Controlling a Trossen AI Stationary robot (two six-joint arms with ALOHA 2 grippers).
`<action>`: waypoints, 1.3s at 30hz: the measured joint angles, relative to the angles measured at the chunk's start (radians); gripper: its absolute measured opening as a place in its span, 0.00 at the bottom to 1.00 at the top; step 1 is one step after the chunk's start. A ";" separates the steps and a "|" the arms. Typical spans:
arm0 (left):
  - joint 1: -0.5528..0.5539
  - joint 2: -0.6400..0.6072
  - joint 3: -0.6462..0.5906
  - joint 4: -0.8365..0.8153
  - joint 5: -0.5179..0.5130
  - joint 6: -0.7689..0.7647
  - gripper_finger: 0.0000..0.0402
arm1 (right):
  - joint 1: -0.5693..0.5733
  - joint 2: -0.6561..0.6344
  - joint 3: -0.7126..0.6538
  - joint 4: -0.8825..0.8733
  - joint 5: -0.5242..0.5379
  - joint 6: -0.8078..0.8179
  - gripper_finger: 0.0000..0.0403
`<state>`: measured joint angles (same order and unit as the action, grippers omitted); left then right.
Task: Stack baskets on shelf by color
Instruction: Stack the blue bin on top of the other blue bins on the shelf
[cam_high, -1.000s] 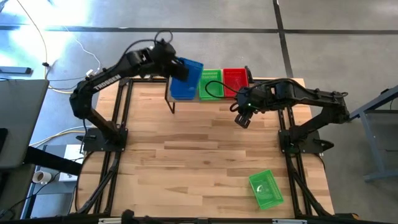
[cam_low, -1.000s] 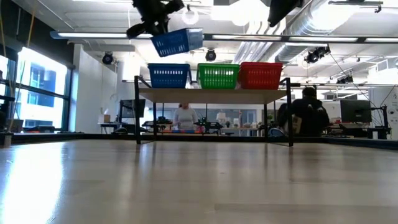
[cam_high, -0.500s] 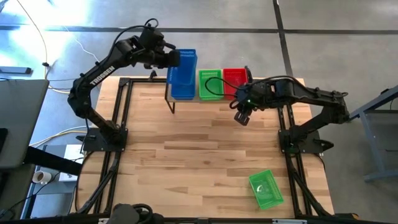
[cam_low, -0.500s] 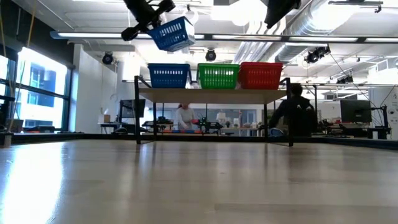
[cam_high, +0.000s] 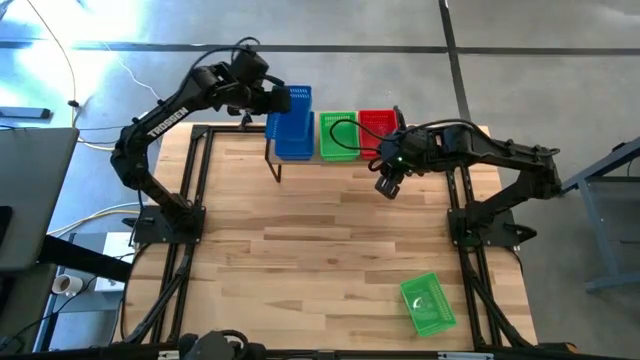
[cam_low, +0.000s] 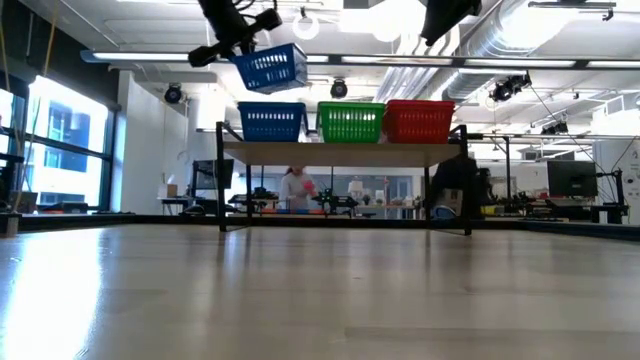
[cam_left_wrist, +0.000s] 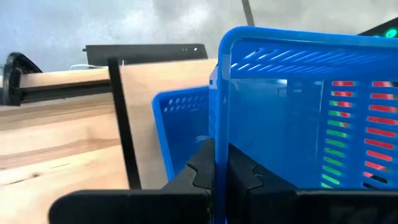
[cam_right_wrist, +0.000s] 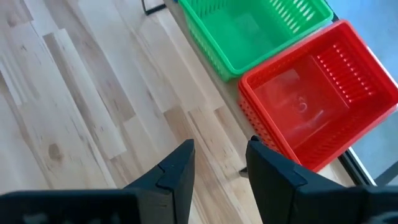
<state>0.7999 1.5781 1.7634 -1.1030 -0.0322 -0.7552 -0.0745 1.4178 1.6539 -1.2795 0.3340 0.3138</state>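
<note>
Three baskets stand side by side on the shelf at the table's far edge: blue, green and red. My left gripper is shut on a second blue basket, which hangs in the air just above the shelf's blue basket. My right gripper hovers open above the table, in front of the red basket, with nothing between its fingers. Another green basket rests bottom-down on the table near the front right. My left gripper pinches one end wall of the blue basket at its rim, one finger inside and one outside. The fingers come from the table's left, slanting down. The basket is lifted clear, opening up, slightly tilted, above the shelf's blue basket.
The shelf's black legs stand on the wooden tabletop. A black cable loops over the green basket on the shelf. Bare tabletop lies between the shelf and the front edge.
My left gripper has carried the blue basket toward the table's far edge and slightly left while rolling. The basket, which was skewed across the shelf's blue basket, has turned in line with it and sits closer to level.
</note>
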 joint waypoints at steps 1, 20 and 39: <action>-0.005 0.008 0.000 0.000 -0.005 -0.001 0.00 | 0.000 0.000 0.000 0.008 0.000 0.000 0.32; -0.019 0.095 0.000 -0.012 -0.008 -0.038 0.00 | 0.000 0.000 0.000 0.021 -0.001 -0.006 0.32; -0.019 0.112 -0.001 -0.060 -0.059 -0.064 0.00 | 0.000 0.000 0.000 0.002 -0.001 -0.019 0.32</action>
<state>0.7807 1.6897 1.7622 -1.1629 -0.0910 -0.8196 -0.0746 1.4178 1.6539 -1.2772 0.3332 0.2951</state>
